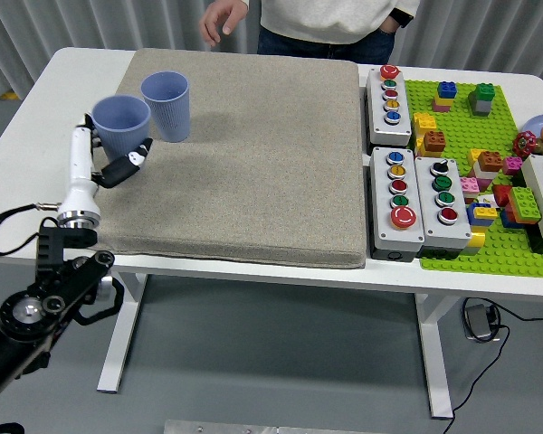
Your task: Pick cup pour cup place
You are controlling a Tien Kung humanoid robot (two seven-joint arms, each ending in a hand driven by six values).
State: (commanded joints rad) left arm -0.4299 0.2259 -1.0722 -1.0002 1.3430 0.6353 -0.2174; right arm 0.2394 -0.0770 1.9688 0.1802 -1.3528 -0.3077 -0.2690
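Note:
Two light blue cups are at the left of the grey mat (pixel 244 172). My left hand (pixel 109 161) is shut on the nearer cup (pixel 122 125) and holds it up off the mat, upright. The second cup (pixel 166 106) stands on the mat just to the right of and behind it, almost touching. My right arm is out of view.
A person stands at the table's far side, one hand (pixel 222 18) hanging over the far edge. Grey button boxes (pixel 400 199) and a green baseplate (pixel 489 172) with toy bricks fill the right side. The white table's left strip (pixel 36 117) lies beside the mat.

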